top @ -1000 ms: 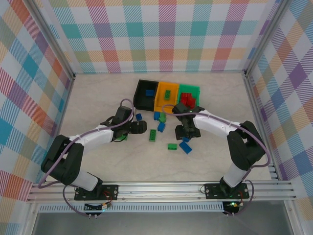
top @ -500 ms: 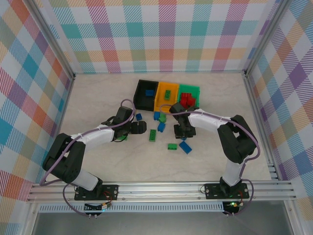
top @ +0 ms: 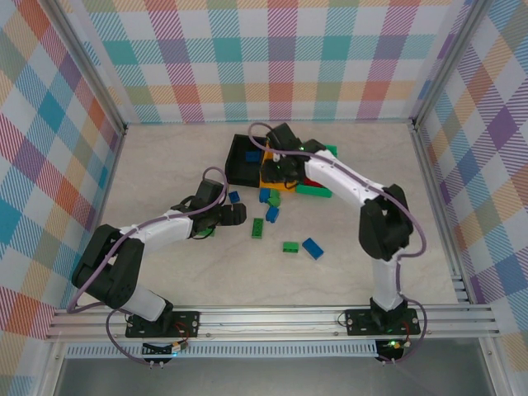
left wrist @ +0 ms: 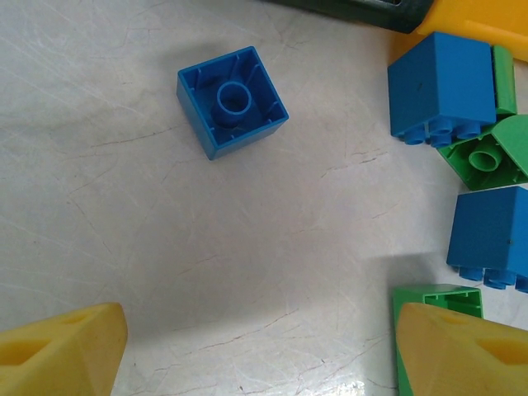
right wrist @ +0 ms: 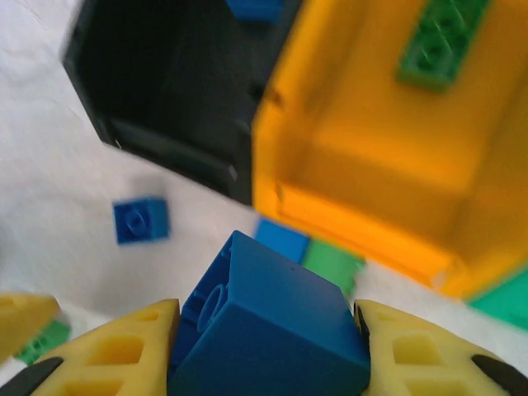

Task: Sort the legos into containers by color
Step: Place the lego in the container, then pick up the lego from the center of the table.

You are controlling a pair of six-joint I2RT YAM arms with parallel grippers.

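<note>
- While checked walls [top: 289, 58] and metal rails [top: 437, 206] are closing in its left, far and right edges, the table [top: 165, 165] is lying mostly bare. Wide open room is running along the left edge, the right edge and the near edge in front of the arm bases.
- From the near-left corner the left arm [top: 157, 231] is reaching toward the middle. The left gripper [top: 239, 215] is hovering low over bare tabletop, its yellow fingers [left wrist: 58, 351] standing well apart.
- From the near-right corner the right arm [top: 363, 194] is stretching to the far middle. The right gripper [top: 278, 161] is hanging above the line where two bins meet, its jaws clamped on a held blue lego [right wrist: 272, 313].
- Three containers are sitting in a row near the middle of the far edge: the black bin [top: 239, 169] leftmost, the orange-yellow bin [right wrist: 371, 190] touching it, and the green bin [top: 313, 191] rightmost, partly hidden under the right arm.
- One blue brick [top: 252, 155] is lying in the black bin, and a long green brick [right wrist: 437, 41] is lying in the orange-yellow bin.
- Loose legos are lying just nearer than the bins:
  - an upturned blue brick [left wrist: 233, 101], lying alone;
  - a tight blue-and-green cluster [top: 270, 198];
  - a green pair-mate [top: 290, 246] just beside a blue one [top: 313, 248], closer to the near edge.
</note>
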